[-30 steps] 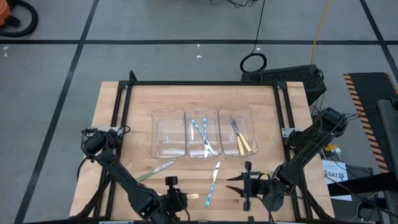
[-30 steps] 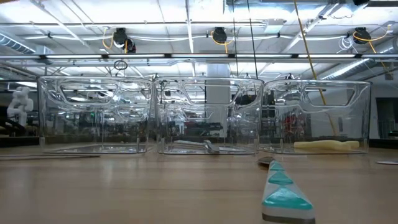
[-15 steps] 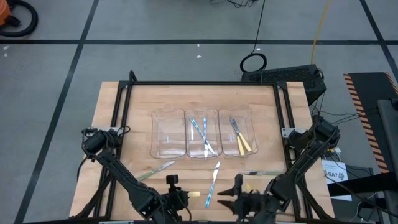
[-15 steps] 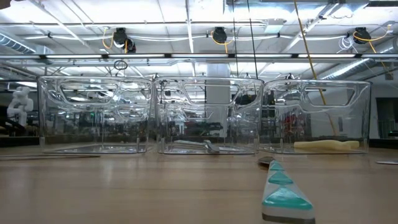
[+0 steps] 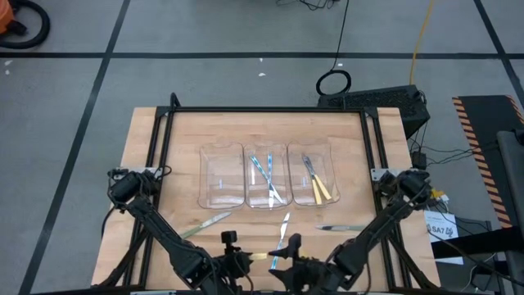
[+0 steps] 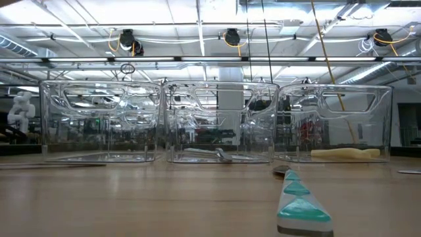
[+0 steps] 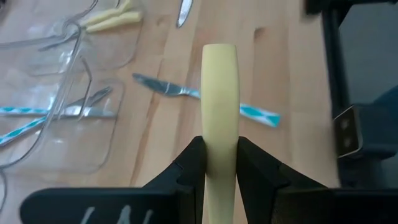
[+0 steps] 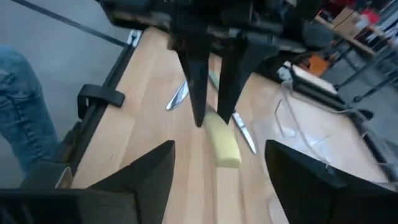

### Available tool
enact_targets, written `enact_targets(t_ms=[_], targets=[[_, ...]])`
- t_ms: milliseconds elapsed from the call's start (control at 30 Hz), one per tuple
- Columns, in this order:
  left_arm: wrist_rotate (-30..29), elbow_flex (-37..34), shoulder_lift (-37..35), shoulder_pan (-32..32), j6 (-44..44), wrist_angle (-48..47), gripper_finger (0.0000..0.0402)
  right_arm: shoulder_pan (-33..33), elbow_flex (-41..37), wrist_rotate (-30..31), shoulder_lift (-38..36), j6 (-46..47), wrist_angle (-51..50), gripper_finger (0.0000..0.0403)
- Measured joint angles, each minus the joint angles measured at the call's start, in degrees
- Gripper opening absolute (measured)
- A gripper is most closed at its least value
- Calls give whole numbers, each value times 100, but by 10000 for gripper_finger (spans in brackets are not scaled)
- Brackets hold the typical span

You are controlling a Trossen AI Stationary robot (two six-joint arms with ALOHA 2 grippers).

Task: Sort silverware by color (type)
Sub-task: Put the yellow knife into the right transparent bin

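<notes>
My left gripper (image 5: 246, 259) is by the table's near edge, shut on a yellow-handled piece of silverware (image 7: 219, 106). My right gripper (image 5: 291, 266) is open just to its right and faces it; in the right wrist view its fingers stand apart on either side of the yellow handle (image 8: 222, 144) without touching it. A green-handled piece (image 5: 205, 223), a blue-handled knife (image 5: 279, 239) and another piece (image 5: 340, 228) lie flat on the table. The middle bin (image 5: 266, 182) holds blue-handled pieces and the right bin (image 5: 315, 180) holds yellow-handled ones. My left gripper pinches the yellow handle (image 7: 219, 155) between its two fingers (image 7: 191, 163). The handle runs along the fingers and sticks out past their tips toward the table's right. Its free end (image 8: 225, 155) stands above the wood. The metal end is hidden behind the fingers.
The left bin (image 5: 221, 176) shows nothing inside. A black frame (image 5: 262, 110) runs around the work area. The low view shows the three clear bins (image 6: 217, 122) and a blue-patterned handle (image 6: 299, 204) close by. A person's jeans (image 8: 18, 106) show beyond the table.
My right gripper has moved toward the table's left and near edge, closing on my left gripper and turning to face it. That has uncovered the piece lying right of the blue-handled knife. My left gripper has kept the yellow-handled piece where it was.
</notes>
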Motion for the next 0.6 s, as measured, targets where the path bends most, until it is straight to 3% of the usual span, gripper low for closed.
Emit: enact_targets(t_ms=[333, 600], targets=[[-51, 0, 0, 12, 137, 199, 71, -330, 4, -463, 73, 444, -2, 217], [-150, 0, 0, 17, 189, 220, 71, -478, 4, -966, 73, 758, -4, 170]])
